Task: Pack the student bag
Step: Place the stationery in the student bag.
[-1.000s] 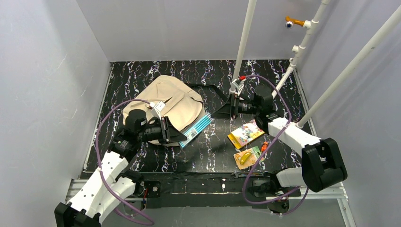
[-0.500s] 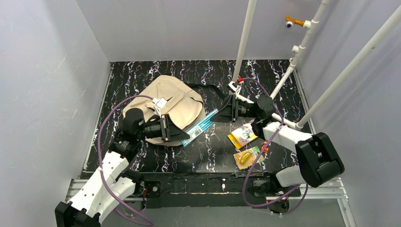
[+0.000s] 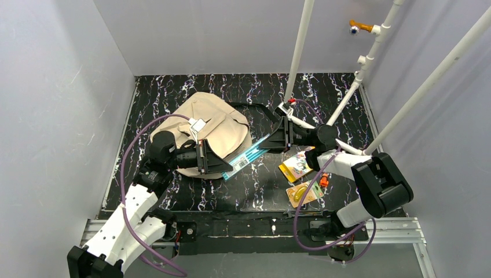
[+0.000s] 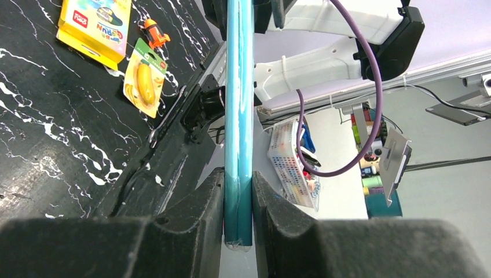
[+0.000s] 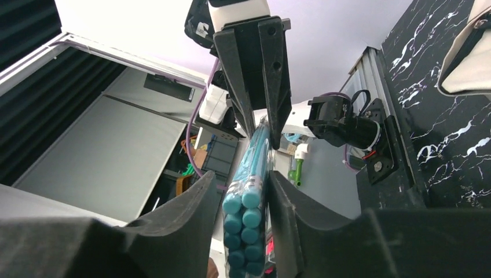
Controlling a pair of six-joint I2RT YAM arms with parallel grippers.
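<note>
The student bag (image 3: pixel 211 121), beige, is seen slumped at ten o'clock on the black white-veined table (image 3: pixel 173 92), white walls (image 3: pixel 202 35) around.
A teal pen pack (image 3: pixel 246 155) is pinched by the left gripper (image 4: pixel 238 191); the right gripper (image 5: pixel 245 185) is set around its other end, contact not discernible; the yellow card (image 3: pixel 298 165) lettering is unreadable.

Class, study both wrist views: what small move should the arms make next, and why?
Probably the right gripper should close firmly on the teal marker pack. Its fingers flank one end, though a firm pinch is not clear, while the left gripper clamps the other end, near the student bag.
</note>
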